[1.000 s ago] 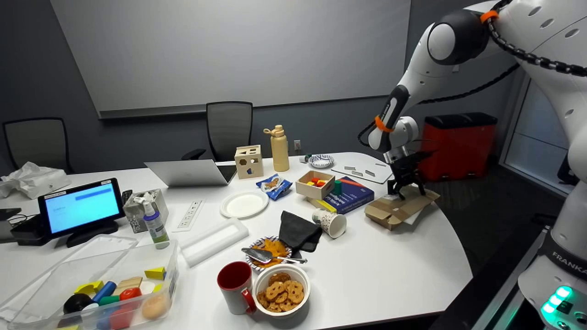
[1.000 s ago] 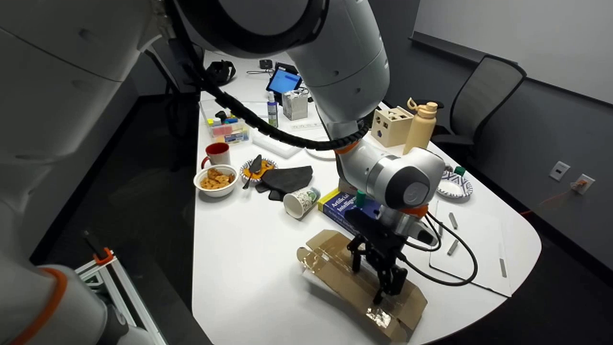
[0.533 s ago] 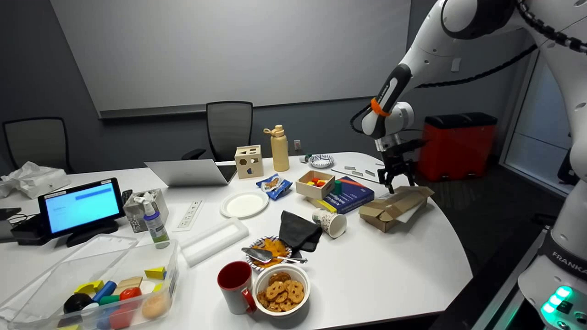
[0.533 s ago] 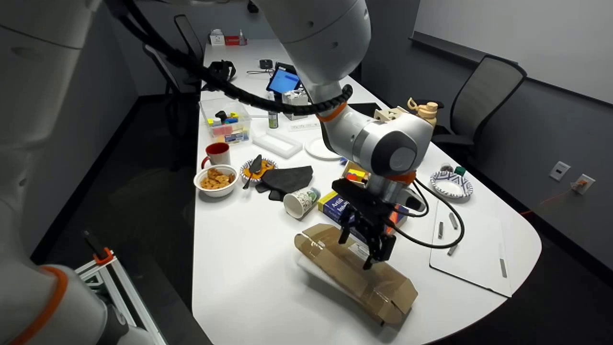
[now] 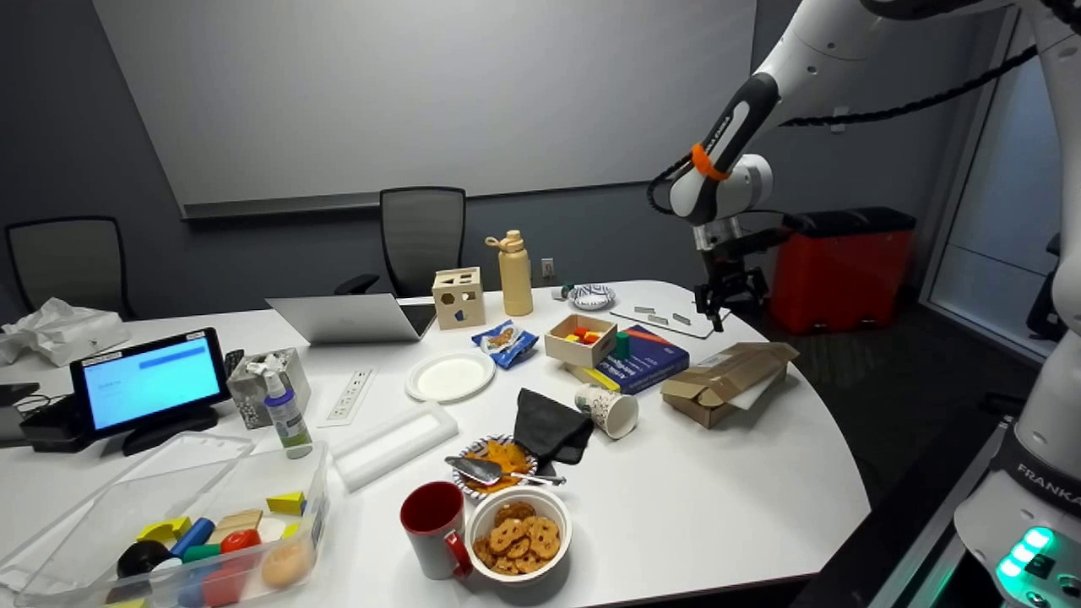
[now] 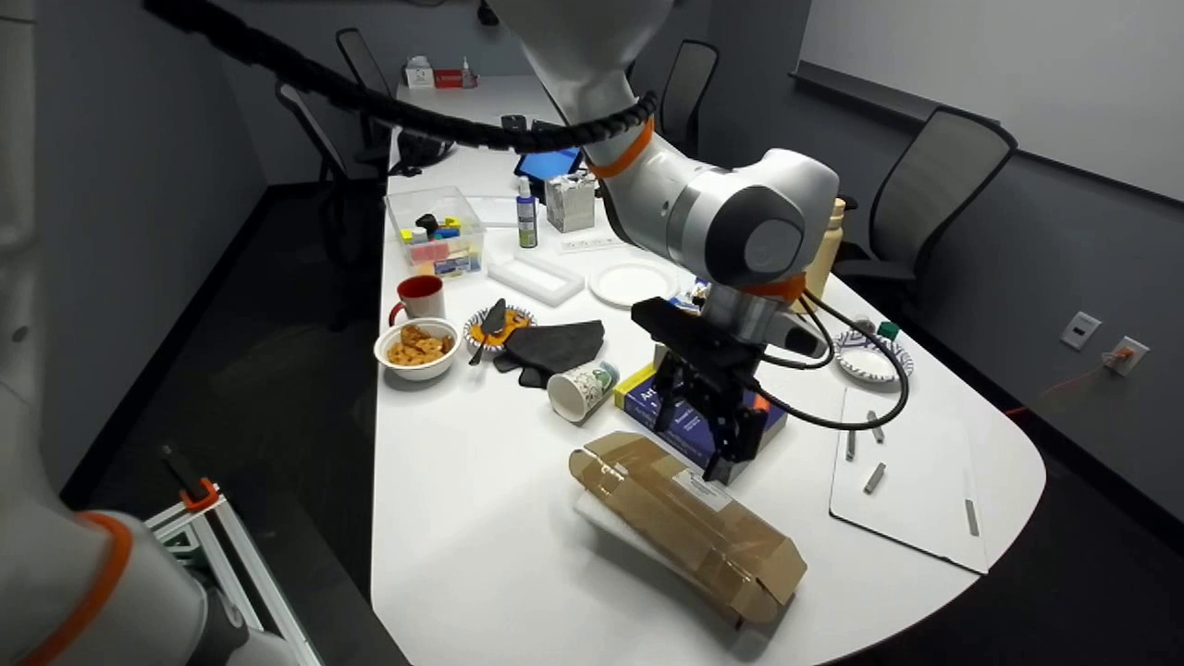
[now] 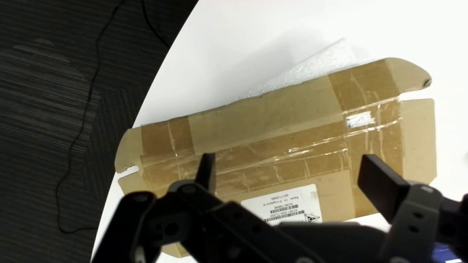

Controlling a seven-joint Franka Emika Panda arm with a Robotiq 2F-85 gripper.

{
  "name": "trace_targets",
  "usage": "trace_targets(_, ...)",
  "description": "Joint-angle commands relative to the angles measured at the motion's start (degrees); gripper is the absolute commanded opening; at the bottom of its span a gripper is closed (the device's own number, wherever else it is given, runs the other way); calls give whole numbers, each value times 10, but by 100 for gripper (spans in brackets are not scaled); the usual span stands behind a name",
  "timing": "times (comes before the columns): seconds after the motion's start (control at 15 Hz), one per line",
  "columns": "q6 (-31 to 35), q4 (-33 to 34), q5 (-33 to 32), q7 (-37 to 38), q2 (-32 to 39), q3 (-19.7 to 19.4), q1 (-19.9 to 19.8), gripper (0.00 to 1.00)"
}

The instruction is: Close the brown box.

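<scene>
The brown box (image 5: 733, 378) lies on the table near its rounded end, and it also shows in an exterior view (image 6: 689, 523). Its lid is folded over the top and slopes, with the front flap and side tabs sticking out. White bubble wrap (image 7: 314, 65) pokes out from under the flap edge. A white label (image 7: 287, 204) on the cardboard shows in the wrist view. My gripper (image 7: 289, 160) is open and empty, with the fingers wide apart above the box. It also shows in both exterior views (image 5: 736, 311) (image 6: 689, 449), raised clear of the box's book-side edge.
A blue and yellow book (image 6: 689, 421) lies close beside the box, with a wooden tray (image 5: 581, 339) on it. A paper cup (image 6: 581, 390) lies on its side nearby. A whiteboard sheet with grey pieces (image 6: 911, 481) is beyond the box. The table edge (image 7: 148, 98) is close.
My gripper has risen off the box lid and moved toward the book side. The box has shifted slightly toward the book, and its lid has sprung up a little.
</scene>
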Motion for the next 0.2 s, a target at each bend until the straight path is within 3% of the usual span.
trace_targets(0.0, 10, -37, 0, -4, -42, -3, 3, 100)
trace_targets(0.13, 12, -44, -6, -2, -50, -4, 5, 100)
